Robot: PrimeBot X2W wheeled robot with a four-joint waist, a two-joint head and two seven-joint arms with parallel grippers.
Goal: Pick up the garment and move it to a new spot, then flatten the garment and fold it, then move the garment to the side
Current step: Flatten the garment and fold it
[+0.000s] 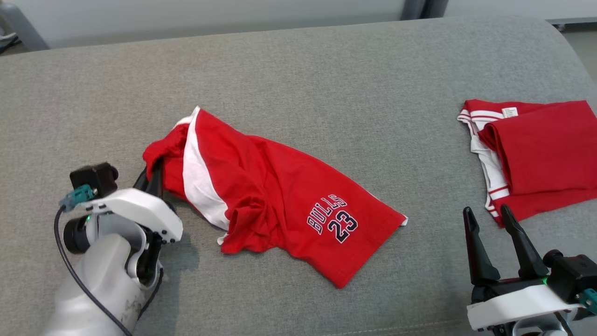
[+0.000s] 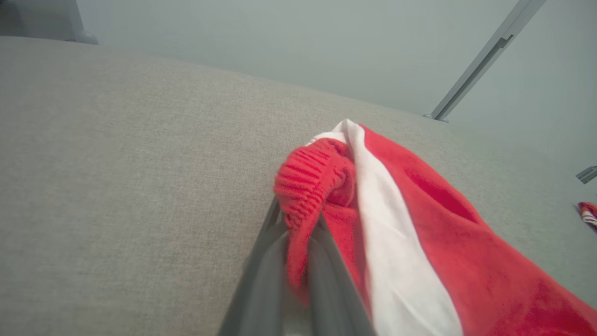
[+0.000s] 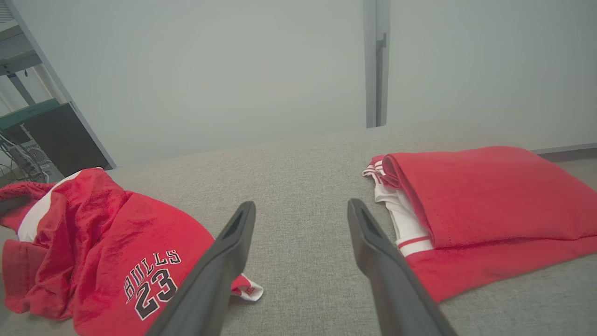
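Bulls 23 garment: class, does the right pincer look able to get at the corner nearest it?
Probably yes: the right pincer stands open, and just grey cushion lies between it and the garment's corner.

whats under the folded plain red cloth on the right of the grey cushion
A white layer with red stripes sticks out from under the folded plain red cloth, both on the grey fabric cushion. How far that layer extends beneath is covered.

two red garments, two claws
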